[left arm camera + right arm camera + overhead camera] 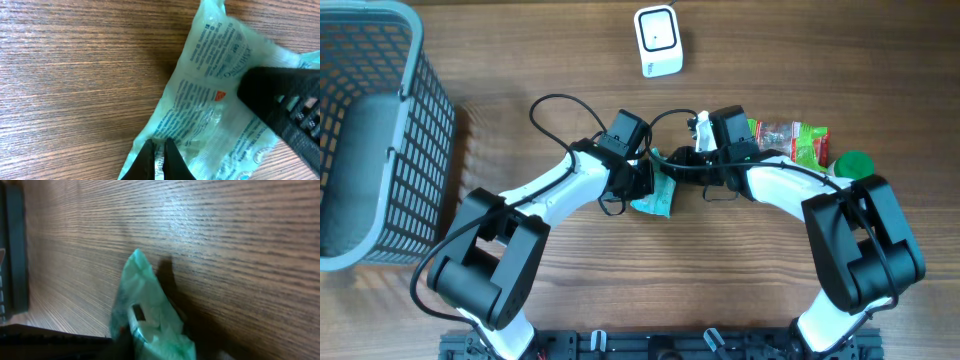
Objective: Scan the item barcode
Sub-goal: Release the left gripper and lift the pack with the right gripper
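Left tool (159,159) is clamped on the teal packet (205,95). Right tool (672,164) crowds over its print, and I can't tell its grip. Scanner (658,41) sits up the bench (520,60), basket (425,95) left, snack bag (802,141) right.

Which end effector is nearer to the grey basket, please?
Left. The left end effector pinches the teal packet on the side facing the basket; the right end effector is on the packet's far side, further from the basket.

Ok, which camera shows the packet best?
Left wrist: the packet fills about half the frame and its print shows, though not sharply enough to read. Overhead shows it small and mostly hidden; right wrist shows only a blurred, crumpled end.
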Robot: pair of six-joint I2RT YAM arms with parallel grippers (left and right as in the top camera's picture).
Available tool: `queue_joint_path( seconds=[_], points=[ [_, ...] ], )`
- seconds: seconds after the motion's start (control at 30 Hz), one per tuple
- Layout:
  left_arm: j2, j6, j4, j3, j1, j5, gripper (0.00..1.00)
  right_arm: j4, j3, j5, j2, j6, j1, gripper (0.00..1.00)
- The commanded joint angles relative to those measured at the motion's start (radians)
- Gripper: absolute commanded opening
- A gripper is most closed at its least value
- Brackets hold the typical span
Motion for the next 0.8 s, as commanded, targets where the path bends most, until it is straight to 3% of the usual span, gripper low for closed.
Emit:
queue_joint_path(
  seconds=[0.0,0.07,0.3,0.43,0.57,0.6,0.67,0.77],
  points=[
    [-0.006,0.005,-0.009,-0.005,0.018,-0.065,0.04,0.005,-0.002,-0.035,0.004,-0.04,-0.004,0.05],
    [-0.076,0.005,-0.032,-0.004,0.062,-0.158,0.04,-0.027,-0.002,-0.033,-0.05,-0.105,-0.014,0.04],
    [-0.318,0.006,-0.06,-0.004,0.246,-0.165,0.04,-0.189,-0.002,0.009,-0.306,-0.276,-0.031,0.04],
    [-0.354,0.053,-0.025,-0.004,0.342,-0.18,0.08,-0.227,-0.002,0.038,-0.423,-0.373,-0.031,0.04],
    [-0.344,0.089,-0.01,-0.004,0.409,-0.268,0.3,-0.266,-0.002,0.139,-0.559,-0.38,-0.031,0.04],
    [-0.344,0.089,-0.01,-0.004,0.42,-0.286,0.47,-0.277,-0.002,0.15,-0.583,-0.381,-0.031,0.04],
    [-0.344,0.089,-0.016,-0.004,0.431,-0.287,1.0,-0.31,0.005,0.167,-0.606,-0.381,-0.031,0.04],
    [-0.344,0.089,-0.02,-0.004,0.431,-0.287,1.0,-0.396,0.049,0.184,-0.606,-0.418,-0.031,0.04]
  ],
)
